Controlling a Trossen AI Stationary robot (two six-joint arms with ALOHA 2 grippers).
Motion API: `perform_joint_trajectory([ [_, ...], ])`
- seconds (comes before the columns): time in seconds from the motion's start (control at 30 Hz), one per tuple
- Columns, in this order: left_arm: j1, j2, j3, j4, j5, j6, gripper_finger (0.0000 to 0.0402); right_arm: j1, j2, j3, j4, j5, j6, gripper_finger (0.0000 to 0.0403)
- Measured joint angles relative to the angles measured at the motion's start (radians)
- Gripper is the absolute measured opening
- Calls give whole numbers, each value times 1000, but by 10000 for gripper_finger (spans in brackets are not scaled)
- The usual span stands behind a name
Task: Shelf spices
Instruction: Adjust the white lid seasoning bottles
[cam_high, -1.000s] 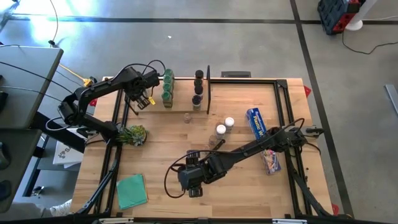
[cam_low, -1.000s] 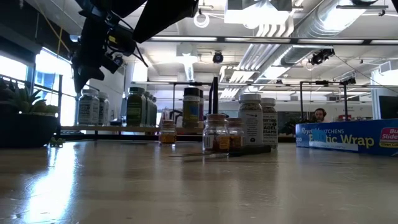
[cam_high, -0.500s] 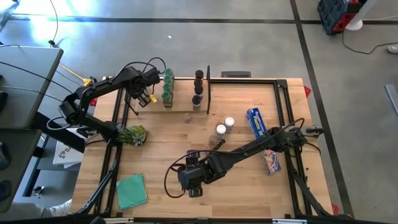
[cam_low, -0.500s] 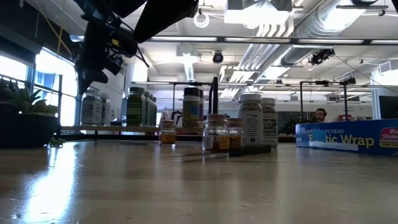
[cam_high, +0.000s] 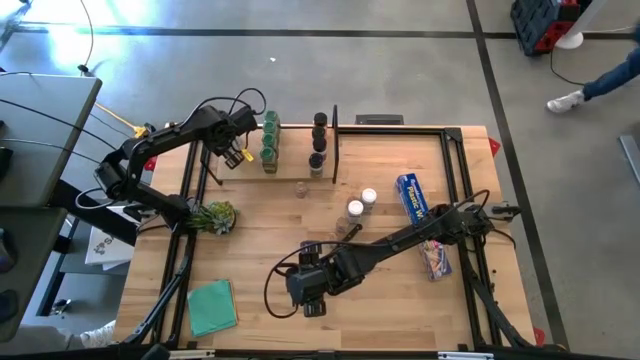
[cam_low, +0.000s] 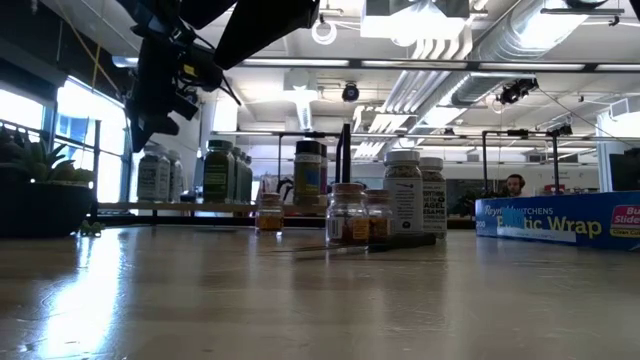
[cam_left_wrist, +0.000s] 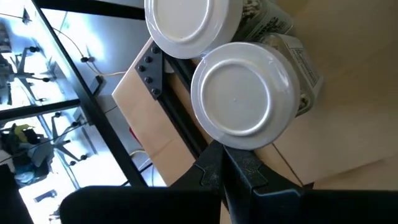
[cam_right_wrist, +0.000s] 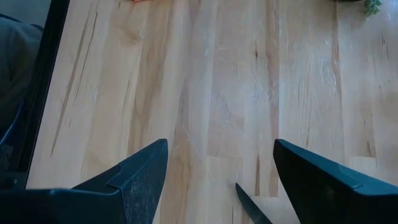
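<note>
The shelf (cam_high: 293, 152) runs along the far left of the table with a black rod (cam_high: 335, 145) at its right end. On it stand green-capped spices (cam_high: 268, 140) and black-capped spices (cam_high: 318, 140). At its left end stand two white-capped jars (cam_left_wrist: 241, 96) (cam_low: 155, 175), which the arm hides in the high view. My left gripper (cam_high: 236, 157) (cam_left_wrist: 222, 152) is shut, right by the nearer white cap. Several loose spices (cam_high: 355, 208) (cam_low: 345, 215) stand mid-table. My right gripper (cam_high: 312, 300) (cam_right_wrist: 221, 144) hovers open over bare wood near the front. My left gripper's shut fingertips (cam_left_wrist: 217, 155) lie against the rim of the nearer jar's white cap (cam_left_wrist: 225, 143). They come slanting down from the table's left side. The jar stands upright on the shelf beside the other white-capped jar.
A blue wrap box (cam_high: 412, 198) (cam_low: 555, 218) lies at the right. A small plant (cam_high: 215, 215) stands at the left edge, with a green pad (cam_high: 212, 305) at the near left. A dark knife (cam_low: 340, 246) lies by the loose jars, and its tip (cam_right_wrist: 249, 202) is below my right gripper.
My left gripper has edged along the shelf toward the table's right, toward the green-capped jars. The white-capped jars have slid a little the same way while staying upright. My right gripper has kept still.
</note>
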Motion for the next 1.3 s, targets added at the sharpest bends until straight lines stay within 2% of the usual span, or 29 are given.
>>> perform_joint_trajectory([
  [0.17, 15, 0, 0, 26, 11, 18, 0, 0, 0, 0, -2, 0, 0, 286],
  [0.4, -11, -18, 0, -44, 24, -18, 0, 0, 0, 0, -2, 0, 1, 286],
  [0.57, -64, -59, 0, -16, 127, -30, 0, 0, 0, 0, -2, 0, 5, 286],
  [0.73, -70, -51, 0, 48, 197, -94, 0, 0, 0, 0, -2, 0, 23, 286],
  [0.9, -56, -28, 0, 61, 146, -139, 0, 2, 0, 0, -2, 0, 22, 286],
  [1.3, 5, -27, 0, 123, 142, -92, 0, 3, 0, 0, -3, 0, 20, 286],
])
